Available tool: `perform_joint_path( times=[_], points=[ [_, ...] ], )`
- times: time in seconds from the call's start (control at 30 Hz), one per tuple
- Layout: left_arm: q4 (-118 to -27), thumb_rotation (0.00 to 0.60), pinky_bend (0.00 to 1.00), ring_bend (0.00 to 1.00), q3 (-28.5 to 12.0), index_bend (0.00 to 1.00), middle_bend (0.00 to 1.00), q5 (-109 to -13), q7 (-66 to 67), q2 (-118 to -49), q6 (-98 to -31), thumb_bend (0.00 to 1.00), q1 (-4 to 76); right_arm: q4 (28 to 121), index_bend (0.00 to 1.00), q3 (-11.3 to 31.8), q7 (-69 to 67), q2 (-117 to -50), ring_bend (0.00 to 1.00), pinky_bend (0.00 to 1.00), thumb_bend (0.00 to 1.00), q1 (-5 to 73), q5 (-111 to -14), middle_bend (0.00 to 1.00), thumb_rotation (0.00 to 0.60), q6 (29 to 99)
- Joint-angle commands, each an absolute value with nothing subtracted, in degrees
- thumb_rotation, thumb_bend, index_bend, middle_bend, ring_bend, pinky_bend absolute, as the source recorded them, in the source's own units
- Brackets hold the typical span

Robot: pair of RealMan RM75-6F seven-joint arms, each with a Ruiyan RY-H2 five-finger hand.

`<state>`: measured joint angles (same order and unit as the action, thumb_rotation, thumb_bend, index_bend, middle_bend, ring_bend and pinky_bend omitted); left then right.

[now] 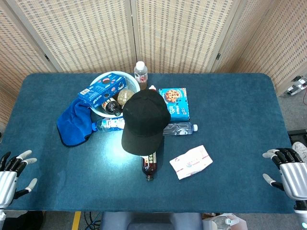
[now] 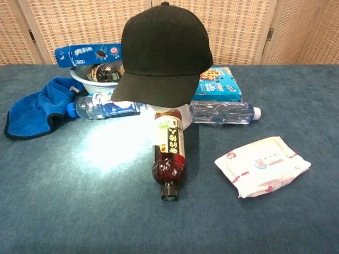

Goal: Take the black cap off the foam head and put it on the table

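1. The black cap [image 1: 144, 122] sits on the foam head [image 2: 179, 114] at the table's [image 1: 230, 143] middle.
2. The left hand [image 1: 12, 170] hovers at the near left edge, fingers spread, empty.
3. The right hand [image 1: 288, 170] hovers at the near right edge, likewise spread and empty.

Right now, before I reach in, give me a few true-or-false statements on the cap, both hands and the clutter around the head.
1. The black cap sits on the foam head. True.
2. The left hand holds the cap. False: it hovers at the table's near-left edge, fingers apart, holding nothing.
3. A dark tea bottle lies in front of the head. True.
4. The wipes pack is in the bowl. False: it lies on the table.
5. The right hand is open. True.
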<state>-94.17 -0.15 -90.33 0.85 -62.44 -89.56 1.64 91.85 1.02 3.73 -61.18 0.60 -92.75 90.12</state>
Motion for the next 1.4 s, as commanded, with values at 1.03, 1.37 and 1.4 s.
perform_joint_path(
  times=[1.03, 1.37, 1.4],
  points=[
    [-94.58, 0.6, 0.0, 0.17, -0.41, 0.31, 0.16, -90.59, 0.36, -62.05, -90.24, 0.24, 1.35, 93.34, 0.39, 1.25, 4.52, -62.21, 0.24, 0.24, 0.09, 4.45, -98.04, 0.33, 0.6, 88.17],
    [-95.26, 0.6, 0.0, 0.17, -0.39, 0.31, 0.16, -90.64, 1.12, -61.82, -89.55, 0.24, 1.72, 97.68, 0.38, 3.58, 11.66, -64.75, 0.2, 0.22, 0.07, 12.14, -103.03, 0.28, 0.6, 81.63],
    [-95.46, 0.6, 0.0, 0.17, -0.37, 0.31, 0.16, -90.75, 1.26, -61.67, -89.53, 0.24, 1.76, 98.23, 0.37, 3.97, 12.64, -65.32, 0.2, 0.22, 0.07, 13.36, -103.54, 0.28, 0.6, 80.45]
  ],
)
